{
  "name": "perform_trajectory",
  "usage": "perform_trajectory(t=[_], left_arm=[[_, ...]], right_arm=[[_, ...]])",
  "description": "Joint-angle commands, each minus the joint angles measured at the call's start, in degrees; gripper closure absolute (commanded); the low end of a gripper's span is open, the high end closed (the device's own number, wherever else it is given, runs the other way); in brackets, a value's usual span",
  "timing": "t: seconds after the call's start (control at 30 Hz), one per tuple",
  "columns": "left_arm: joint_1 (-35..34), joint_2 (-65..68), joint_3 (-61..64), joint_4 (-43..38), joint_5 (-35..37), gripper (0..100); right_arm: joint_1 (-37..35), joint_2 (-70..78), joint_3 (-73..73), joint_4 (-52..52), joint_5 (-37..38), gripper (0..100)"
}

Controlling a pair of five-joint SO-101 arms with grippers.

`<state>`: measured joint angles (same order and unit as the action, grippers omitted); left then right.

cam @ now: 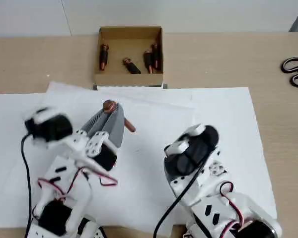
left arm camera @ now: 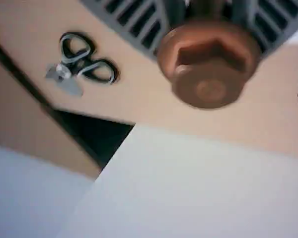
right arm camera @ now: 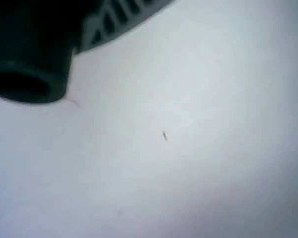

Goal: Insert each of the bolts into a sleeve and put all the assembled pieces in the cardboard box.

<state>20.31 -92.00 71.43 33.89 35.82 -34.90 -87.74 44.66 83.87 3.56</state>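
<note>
Four finished pieces (cam: 130, 65), dark sleeves with copper bolts inside, already lie in the brown cardboard box (cam: 131, 78), out past the tip of the left tool (cam: 111, 113). The left tool is closed tight on a copper bolt with a six-sided head (cam: 109, 105). The right tool (right arm camera: 77, 34), well apart from it, seems to grip a black tube sleeve (right arm camera: 27, 74) over the white paper sheet (cam: 213, 109). I think this last pair is not yet joined or boxed.

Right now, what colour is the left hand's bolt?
The hex-headed metal bolt is coppery brown; left wrist view.
</note>
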Motion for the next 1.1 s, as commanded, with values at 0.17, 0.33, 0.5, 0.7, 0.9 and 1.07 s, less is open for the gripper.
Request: perform_trajectory(t=[0.17,0.33,0.5,0.7,0.9,1.07], left_arm=[[4.0,-12.0,6.9,-2.6,0.4,100],[6.6,-11.9,6.8,-2.9,4.5,100],[9.5,-11.9,6.7,-2.9,5.1,100],[11.7,-11.9,4.0,-2.9,5.1,100],[11.8,-11.9,3.8,-2.7,5.2,100],[11.8,-11.9,3.7,-2.7,5.2,100]], right_arm=[[-0.4,-9.3,7.6,-3.4,5.9,99.5],[-0.4,-11.9,12.9,-9.3,6.2,99.5],[-0.5,-13.1,16.6,-10.9,6.2,99.5],[-1.5,-13.3,18.6,-12.8,6.2,99.5],[-5.8,-13.2,19.6,-15.6,6.3,99.5],[-5.7,-13.2,20.2,-15.8,6.3,99.5]])
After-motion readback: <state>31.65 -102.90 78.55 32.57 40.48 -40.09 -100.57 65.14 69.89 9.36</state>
